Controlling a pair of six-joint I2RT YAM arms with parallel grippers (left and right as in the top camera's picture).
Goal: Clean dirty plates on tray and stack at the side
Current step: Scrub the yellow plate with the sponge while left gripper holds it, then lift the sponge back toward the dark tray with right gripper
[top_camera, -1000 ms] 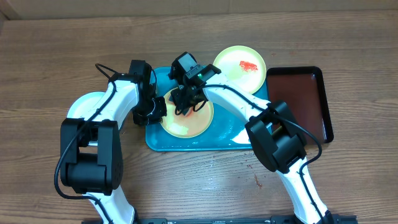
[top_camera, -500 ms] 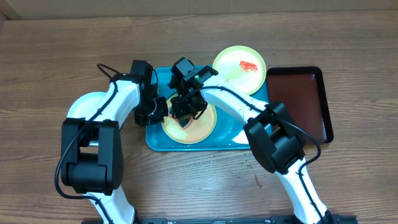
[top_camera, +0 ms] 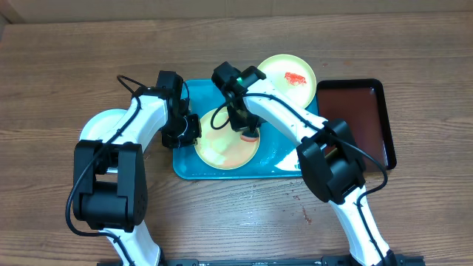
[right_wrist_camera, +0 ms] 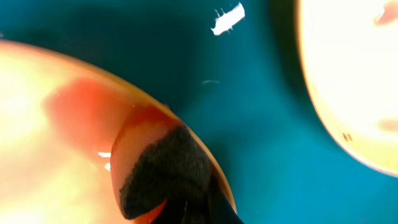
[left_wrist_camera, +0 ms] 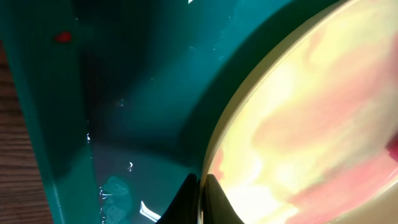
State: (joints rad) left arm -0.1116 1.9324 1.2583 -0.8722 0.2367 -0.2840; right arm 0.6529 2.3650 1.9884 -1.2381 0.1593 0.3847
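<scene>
A pale yellow-green-rimmed plate [top_camera: 222, 144] with faint red smears lies on the teal tray [top_camera: 185, 168]. My left gripper [top_camera: 194, 131] is shut on this plate's left rim; the left wrist view shows the fingers [left_wrist_camera: 200, 200] pinching the rim of the plate [left_wrist_camera: 311, 124]. My right gripper [top_camera: 247, 133] is shut on a dark sponge [right_wrist_camera: 165, 168] pressed on the plate's right edge [right_wrist_camera: 50, 124]. A second yellow-green plate [top_camera: 287, 80] with red sauce sits at the tray's far right corner. A light-blue-rimmed plate [top_camera: 90, 131] lies on the table at the left, partly under my left arm.
A black-rimmed dark reddish tray [top_camera: 355, 118] stands at the right. A red smear [top_camera: 307, 214] marks the wooden table in front of the teal tray. Water drops lie on the tray floor [left_wrist_camera: 124, 186].
My right gripper has swept the sponge from the plate's left-centre to its right edge. The plate looks paler. The left gripper has kept its hold on the rim.
</scene>
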